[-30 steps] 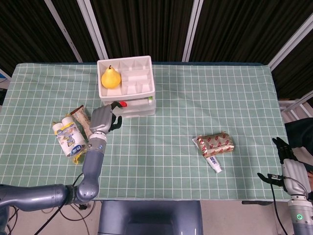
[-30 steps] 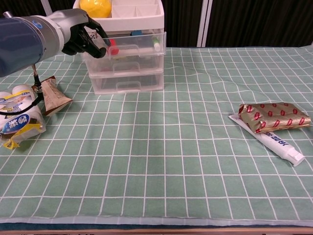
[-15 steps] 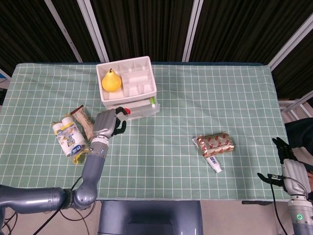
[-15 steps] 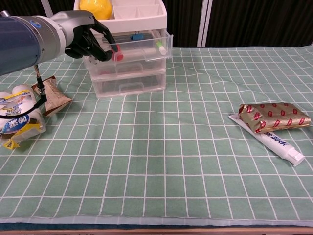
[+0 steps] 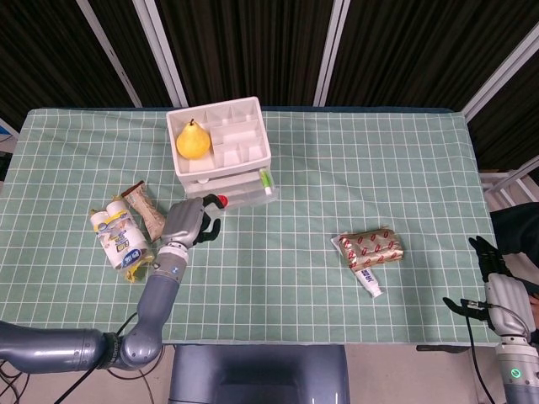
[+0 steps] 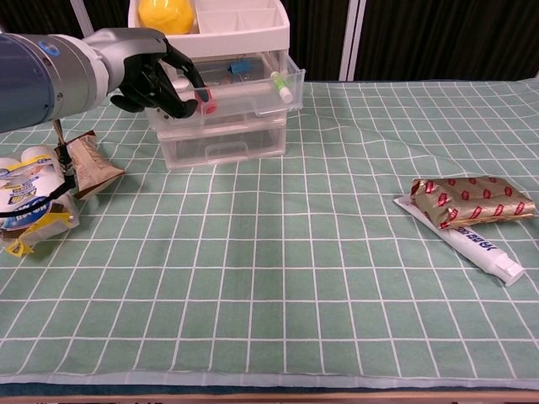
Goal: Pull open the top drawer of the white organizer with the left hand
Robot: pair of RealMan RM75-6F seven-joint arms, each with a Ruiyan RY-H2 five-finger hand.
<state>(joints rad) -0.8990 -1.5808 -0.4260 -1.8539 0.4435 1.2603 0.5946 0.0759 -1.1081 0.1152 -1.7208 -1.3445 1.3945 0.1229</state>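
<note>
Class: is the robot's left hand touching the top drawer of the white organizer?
Touching. In the chest view the left hand has its fingers hooked over the front edge of the top drawer.

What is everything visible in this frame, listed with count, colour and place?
organizer: 1, white with clear drawers, far centre-left of table.
top drawer: 1, clear, pulled partly out, small items inside.
pear: 1, yellow, in organizer's top tray.
snack packet: 1, brown, left of organizer.
bottle pack: 1, white and yellow, left side.
foil pack: 1, gold and red, right side.
tube: 1, white, against foil pack.
tablecloth: 1, green checked.
left hand: gripping drawer front.
right hand: beyond the table's right edge, holding nothing.
</note>
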